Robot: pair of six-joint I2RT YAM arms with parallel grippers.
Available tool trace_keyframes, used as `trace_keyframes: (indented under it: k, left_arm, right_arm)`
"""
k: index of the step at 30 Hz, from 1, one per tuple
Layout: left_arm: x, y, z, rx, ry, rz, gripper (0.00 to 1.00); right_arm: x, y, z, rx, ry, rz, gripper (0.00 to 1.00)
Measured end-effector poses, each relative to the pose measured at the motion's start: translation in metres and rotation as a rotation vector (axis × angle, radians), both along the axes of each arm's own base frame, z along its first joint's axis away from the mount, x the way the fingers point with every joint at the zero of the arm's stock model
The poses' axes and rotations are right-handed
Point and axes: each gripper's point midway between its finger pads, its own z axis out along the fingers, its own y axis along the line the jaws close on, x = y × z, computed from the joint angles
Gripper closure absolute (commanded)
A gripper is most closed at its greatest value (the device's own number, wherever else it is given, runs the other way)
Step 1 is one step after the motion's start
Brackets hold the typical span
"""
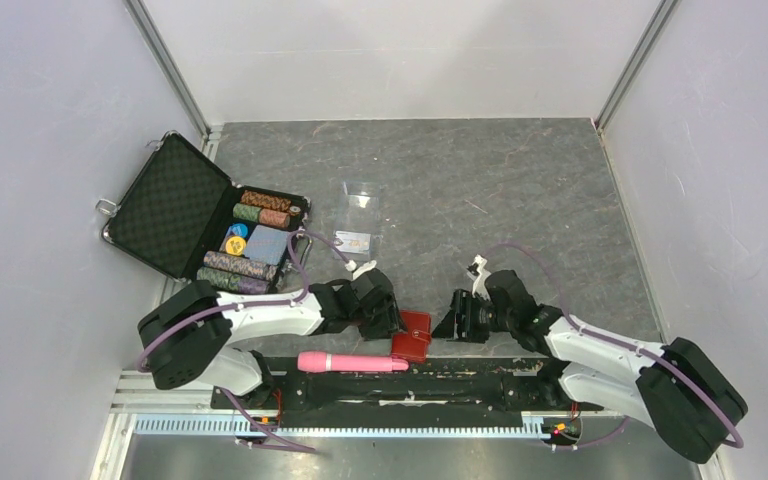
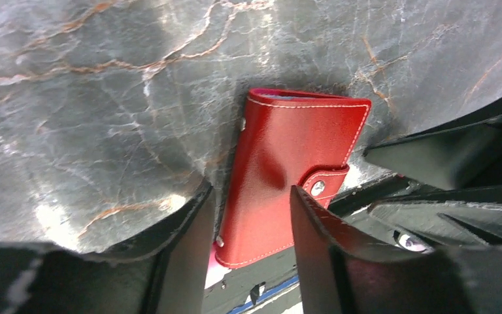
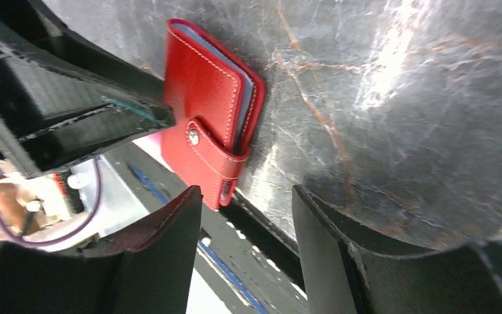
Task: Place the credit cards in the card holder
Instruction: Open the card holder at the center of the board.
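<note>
The card holder [image 1: 412,336] is a red wallet, folded shut with its tab snapped, lying at the table's near edge between both arms. My left gripper [image 1: 384,318] is at its left side. In the left wrist view the card holder [image 2: 287,163] runs down between the open fingers of that gripper [image 2: 250,193], with a thin gap at the left finger. My right gripper [image 1: 457,322] is open and empty just right of it. In the right wrist view the card holder [image 3: 206,104] lies beyond the left finger of that gripper [image 3: 247,191]. What looks like a credit card [image 1: 353,241] lies farther back.
A clear plastic case [image 1: 362,205] lies behind the grippers. An open black chip briefcase [image 1: 200,220] with rows of chips stands at the left. A pink cylinder [image 1: 352,362] rests on the near rail below the wallet. Grey walls close in both sides.
</note>
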Motion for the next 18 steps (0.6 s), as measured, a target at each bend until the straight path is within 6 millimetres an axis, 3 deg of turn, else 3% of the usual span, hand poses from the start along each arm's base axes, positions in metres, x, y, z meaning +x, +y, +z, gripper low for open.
trace_keyframes:
  k: [8,11,14,17,18]
  left_arm:
    - [-0.005,-0.015,-0.001,-0.083,0.018,-0.040,0.60]
    - [-0.008,-0.017,-0.001,-0.113,0.020,-0.053,0.60]
    - [-0.008,-0.016,0.000,-0.129,0.011,-0.053,0.59]
    - [-0.010,-0.013,0.001,-0.137,0.006,-0.053,0.55]
    - [-0.011,-0.012,0.001,-0.140,0.004,-0.053,0.50]
  right_arm:
    - [-0.011,0.022,0.002,0.166,0.041,0.005,0.51]
    - [-0.010,0.027,0.001,0.190,0.053,0.004,0.62]
    - [-0.007,0.028,-0.002,0.186,0.062,-0.011,0.80]
    - [-0.005,0.028,-0.002,0.181,0.048,-0.017,1.00]
    - [-0.003,0.028,-0.001,0.176,0.041,-0.018,1.00]
